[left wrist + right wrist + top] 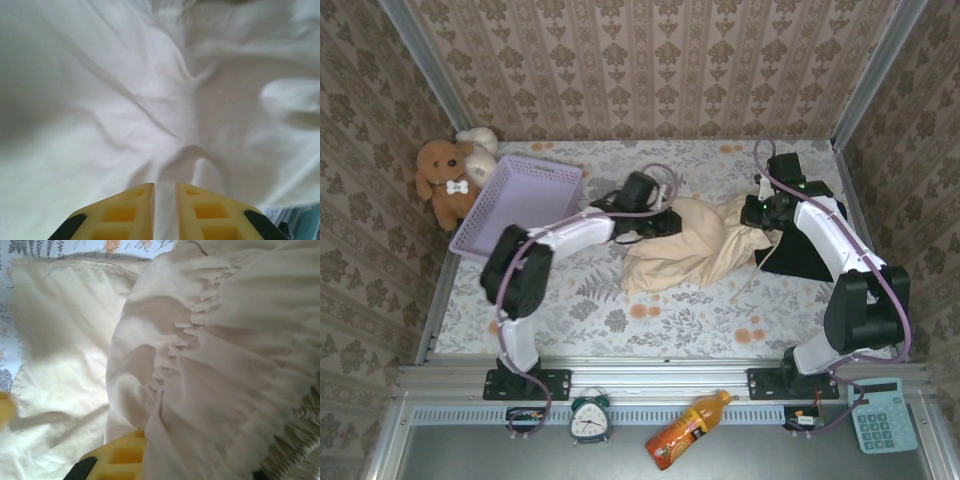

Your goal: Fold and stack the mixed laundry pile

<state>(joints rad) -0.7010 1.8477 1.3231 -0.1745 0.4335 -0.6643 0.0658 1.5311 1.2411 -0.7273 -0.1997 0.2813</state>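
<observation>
Cream-beige garment (150, 100) cloth lay below the fingers of the left gripper (164, 186), which stood part open and did not hold it yet, and creases ran in toward that gap. In the top view the left gripper (658, 220) sat at the upper left edge of the cream-beige garment (690, 250). The right gripper (757, 211) sat at its upper right edge, where the cloth rose in a peak. In the right wrist view one yellow finger (117, 457) showed with the gathered edge draped over it. The other finger was hidden, but that gripper was clamped on the cloth.

The garment lay mid-table on the floral table (620, 310), rumpled and not yet folded. The black garment (805, 258) lay just right of it, under the right arm and touching the cream cloth. The lavender basket (520, 200) stood well apart on the left.

By my reading the step in hand was spreading the cream piece flat before a fold. To do it well, both holds should be on a single layer at opposite corners. The arms should draw apart evenly until the gathers go taut, and the hem should drag clear of the black cloth so the two do not tangle. A pinch through several layers would likely leave a lump in the fold.
</observation>
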